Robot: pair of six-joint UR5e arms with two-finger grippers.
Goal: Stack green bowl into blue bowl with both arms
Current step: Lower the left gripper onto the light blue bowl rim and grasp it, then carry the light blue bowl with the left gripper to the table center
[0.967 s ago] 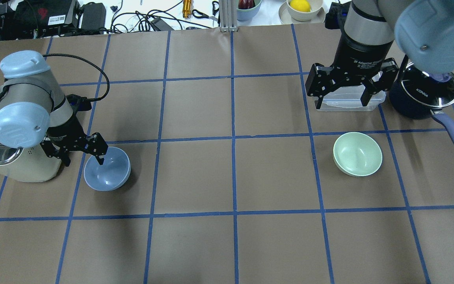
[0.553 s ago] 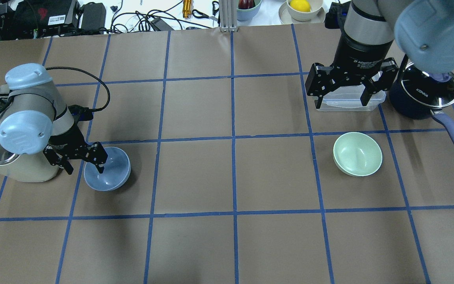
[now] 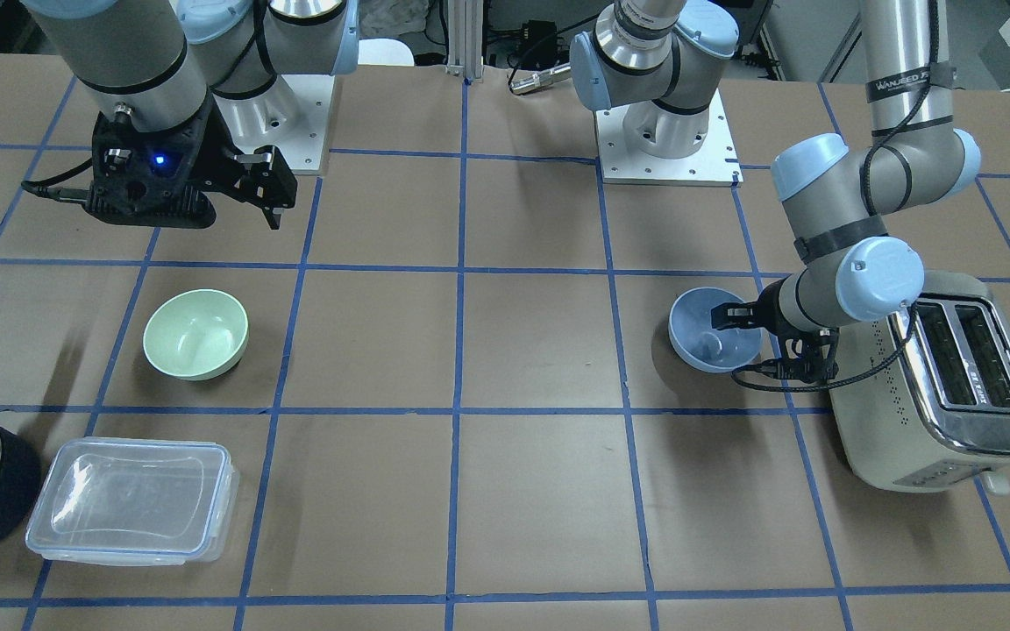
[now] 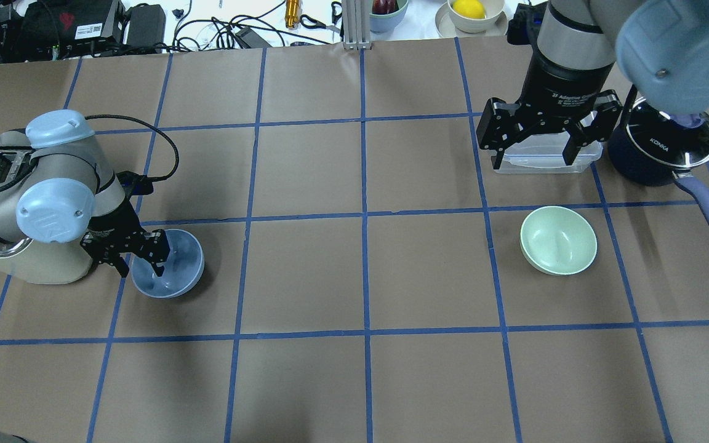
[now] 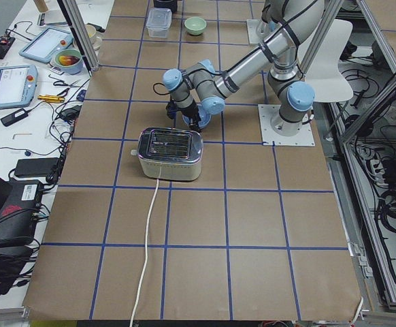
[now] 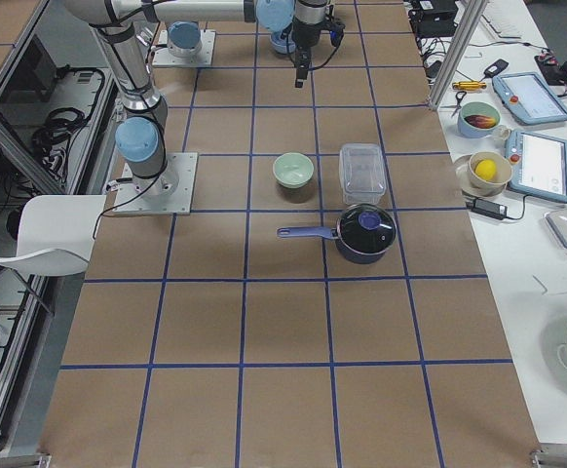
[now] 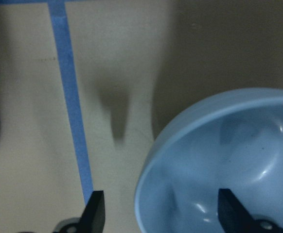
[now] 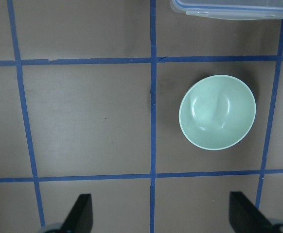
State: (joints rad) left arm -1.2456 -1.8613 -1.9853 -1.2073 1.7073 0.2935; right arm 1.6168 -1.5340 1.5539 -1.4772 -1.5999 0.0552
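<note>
Beside the cream metal toaster (image 3: 935,421), the left end effector (image 4: 141,266), jaws apart, straddles the rim of the round pale-blue plastic bowl (image 4: 181,266); closing off-centre could tip it. Far from the toaster, the right end effector (image 4: 534,160) hangs wide near the round mint-green plastic bowl (image 4: 559,240).

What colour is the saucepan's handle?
Purple; the saucepan handle shows best in the overhead exterior view.

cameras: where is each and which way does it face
Front-facing: across table, facing robot; left arm at right.
Overhead: behind the robot, looking down; left gripper, right gripper.
Exterior left: table end, toaster nearest; left arm near.
Exterior right: opposite end, saucepan nearest; right arm near.
Left wrist: down on blue bowl; fingertips.
Right wrist: down on green bowl; fingertips.
Front-facing and overhead share both bowls.
</note>
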